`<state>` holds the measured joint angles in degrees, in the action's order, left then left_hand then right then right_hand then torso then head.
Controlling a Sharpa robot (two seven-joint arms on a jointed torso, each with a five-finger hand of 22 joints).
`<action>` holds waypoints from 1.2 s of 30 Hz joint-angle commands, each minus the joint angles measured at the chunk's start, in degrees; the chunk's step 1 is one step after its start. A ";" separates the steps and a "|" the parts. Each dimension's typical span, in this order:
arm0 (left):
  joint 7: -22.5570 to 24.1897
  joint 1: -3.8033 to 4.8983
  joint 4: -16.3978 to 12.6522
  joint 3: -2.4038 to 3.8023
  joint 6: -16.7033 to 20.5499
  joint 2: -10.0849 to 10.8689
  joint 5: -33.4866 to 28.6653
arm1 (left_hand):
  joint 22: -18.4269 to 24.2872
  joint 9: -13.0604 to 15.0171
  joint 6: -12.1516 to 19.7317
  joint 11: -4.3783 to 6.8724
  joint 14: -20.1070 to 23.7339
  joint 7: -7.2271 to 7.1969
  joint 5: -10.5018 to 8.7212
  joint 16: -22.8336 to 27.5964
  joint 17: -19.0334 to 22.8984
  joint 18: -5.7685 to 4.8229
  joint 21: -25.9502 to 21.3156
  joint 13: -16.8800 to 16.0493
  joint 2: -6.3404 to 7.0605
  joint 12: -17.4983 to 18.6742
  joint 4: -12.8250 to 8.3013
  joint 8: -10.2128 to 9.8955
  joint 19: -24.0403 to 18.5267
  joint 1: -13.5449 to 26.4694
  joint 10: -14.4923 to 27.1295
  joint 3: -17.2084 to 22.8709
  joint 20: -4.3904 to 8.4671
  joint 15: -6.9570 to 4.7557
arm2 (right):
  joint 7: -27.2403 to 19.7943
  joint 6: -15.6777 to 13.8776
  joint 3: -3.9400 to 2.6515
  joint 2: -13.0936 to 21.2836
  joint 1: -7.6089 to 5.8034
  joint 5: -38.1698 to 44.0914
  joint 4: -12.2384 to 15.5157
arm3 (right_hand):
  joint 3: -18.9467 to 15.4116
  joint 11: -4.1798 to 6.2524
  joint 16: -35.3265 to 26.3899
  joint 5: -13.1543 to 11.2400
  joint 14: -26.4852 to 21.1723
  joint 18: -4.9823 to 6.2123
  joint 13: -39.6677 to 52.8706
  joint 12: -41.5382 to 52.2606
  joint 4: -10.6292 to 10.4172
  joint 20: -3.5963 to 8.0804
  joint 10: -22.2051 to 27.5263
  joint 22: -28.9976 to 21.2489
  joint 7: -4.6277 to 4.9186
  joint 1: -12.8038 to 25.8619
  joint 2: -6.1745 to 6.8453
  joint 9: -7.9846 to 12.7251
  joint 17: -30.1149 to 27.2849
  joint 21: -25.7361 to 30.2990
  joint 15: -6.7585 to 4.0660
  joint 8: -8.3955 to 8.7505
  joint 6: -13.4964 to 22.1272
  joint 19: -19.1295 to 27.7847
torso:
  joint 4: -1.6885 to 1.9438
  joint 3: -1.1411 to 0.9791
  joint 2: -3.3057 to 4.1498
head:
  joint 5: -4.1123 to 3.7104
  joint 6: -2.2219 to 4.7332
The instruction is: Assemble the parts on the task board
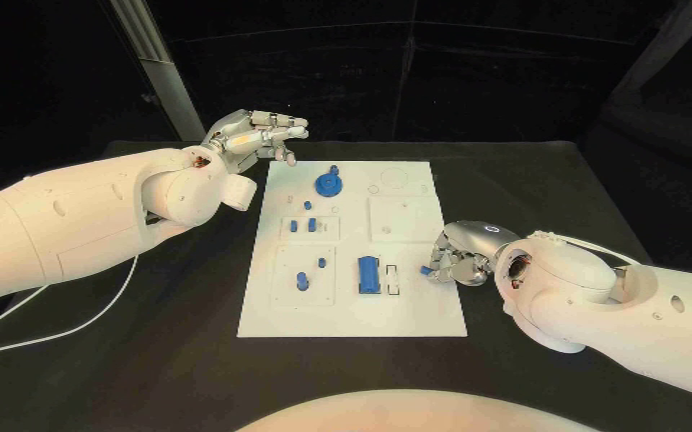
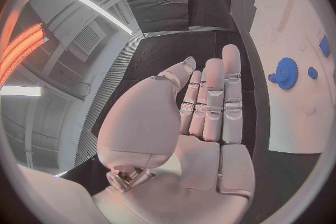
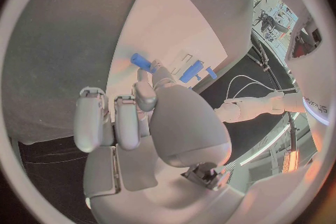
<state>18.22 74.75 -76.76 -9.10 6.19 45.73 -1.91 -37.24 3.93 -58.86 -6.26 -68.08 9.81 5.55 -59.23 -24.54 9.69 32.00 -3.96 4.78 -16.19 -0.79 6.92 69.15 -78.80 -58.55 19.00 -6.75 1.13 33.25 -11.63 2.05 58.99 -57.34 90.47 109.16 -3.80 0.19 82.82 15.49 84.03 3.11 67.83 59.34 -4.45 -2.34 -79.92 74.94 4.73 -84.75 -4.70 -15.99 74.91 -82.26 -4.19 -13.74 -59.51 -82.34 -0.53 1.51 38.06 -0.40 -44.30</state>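
Where task board [image 1: 418,312] meets its right edge, lower-mid frame: small blue part [image 1: 428,271], pinched by right hand [image 1: 464,252], long axis cannot tell. Empty slot [image 1: 391,279] just left. Left hand [image 1: 257,137] upper left, fingers straight, holding nothing, farther off.

Matt white task board [image 1: 411,302], glossy blue plastic parts [image 1: 330,185], matt black table [image 1: 130,372], silver metallic hands [image 1: 260,137], smooth white arm shells [image 1: 87,217]

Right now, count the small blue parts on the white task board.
9, perhaps more hidden: a gear, a small part beside it, pegs at, a long block, and one pinched by the right hand at.
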 commanded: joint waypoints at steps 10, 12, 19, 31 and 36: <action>0.16 0.07 -0.06 0.01 -0.66 -0.09 -0.16 | 0.09 -0.07 -0.18 0.05 0.47 0.02 -0.05 0.15 0.05 0.76 -0.31 0.10 0.07 -0.13 0.01 0.17 -0.16 -0.09 0.26 0.28 -0.02 0.06 | -2.12 -8.42 -0.03 -0.26 -0.10 -4.35 1.44 | 2.44 0.21 0.24 1.33 3.57 -0.14 0.74 0.73 -1.09 0.04 -0.60 1.55 -0.41 3.19 1.64 0.11 2.12 -0.74 0.05 0.82 -1.65 -0.69 | -0.01 0.03 0.07 | 0.13 -0.15; 0.16 0.08 -0.06 0.01 -0.65 -0.06 -0.16 | 0.09 -0.07 -0.18 0.05 0.47 0.02 -0.05 0.15 0.05 0.76 -0.31 0.10 0.07 -0.13 0.01 0.17 -0.16 -0.09 0.26 0.28 -0.02 0.06 | -1.85 -8.83 -0.03 -0.48 -0.10 -4.93 1.40 | 3.07 0.32 0.28 1.94 3.59 -0.15 0.83 0.82 -1.31 0.11 -0.72 1.65 -0.52 3.58 2.01 0.13 2.21 -0.79 -0.02 0.92 -1.94 -0.75 | -0.05 0.01 0.06 | 0.30 -0.13; 0.14 0.09 -0.15 0.00 -0.61 -0.02 -0.16 | 0.09 -0.07 -0.18 0.05 0.47 0.02 -0.05 0.15 0.05 0.76 -0.31 0.10 0.07 -0.13 0.01 0.17 -0.16 -0.09 0.26 0.28 -0.02 0.06 | -0.56 -8.56 -0.02 -1.84 -0.11 -11.30 0.64 | 5.35 0.51 0.47 5.72 3.66 -0.23 1.13 1.05 -2.59 0.31 -1.19 2.04 -0.80 5.50 3.23 0.12 2.62 -0.98 -0.21 1.28 -2.84 -0.96 | -0.04 0.06 0.10 | 0.30 -0.32; 0.13 0.12 -0.38 0.00 -0.49 0.12 -0.16 | 0.11 -0.08 -0.13 0.04 0.48 0.04 -0.05 0.12 0.12 0.76 -0.33 0.11 0.14 -0.18 -0.08 0.17 -0.14 -0.13 0.34 0.33 -0.01 0.07 | 2.61 -8.35 0.00 -4.76 -0.12 -18.59 -0.74 | 7.87 0.71 0.73 9.63 3.77 -0.30 1.70 1.55 -4.63 0.47 -1.92 2.41 -1.03 8.60 4.61 -0.08 3.19 -1.15 -0.39 1.74 -3.90 -1.15 | -0.04 0.02 0.09 | 0.26 -0.84; 0.13 0.13 -0.42 0.00 -0.49 0.14 -0.16 | 0.11 -0.08 -0.13 0.04 0.48 0.04 -0.05 0.12 0.12 0.76 -0.33 0.11 0.14 -0.18 -0.08 0.17 -0.14 -0.13 0.34 0.33 -0.01 0.07 | 3.39 -8.84 0.00 -5.87 -0.12 -19.66 -1.30 | 8.16 0.77 0.78 9.66 3.78 -0.32 1.92 1.80 -4.97 0.51 -2.07 2.52 -1.14 9.14 4.83 -0.17 3.28 -1.20 -0.42 1.71 -4.22 -1.21 | -0.06 0.01 0.06 | 0.35 -0.86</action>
<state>18.16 74.78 -77.05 -9.14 6.18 45.85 -1.91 -37.21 3.93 -58.86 -6.25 -68.08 9.81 5.55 -59.23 -24.47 9.69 32.00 -3.90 4.78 -16.19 -0.79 6.92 69.15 -78.80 -58.56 18.99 -6.75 1.13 35.18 -19.46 2.05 53.25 -57.37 73.38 107.93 4.04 0.92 83.32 24.90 84.04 3.10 69.68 60.76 -9.29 -1.93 -81.50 74.93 3.64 -76.18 0.04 -16.17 74.91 -83.16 -4.21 -12.10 -63.14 -83.14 -0.58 1.54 38.15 -0.14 -45.16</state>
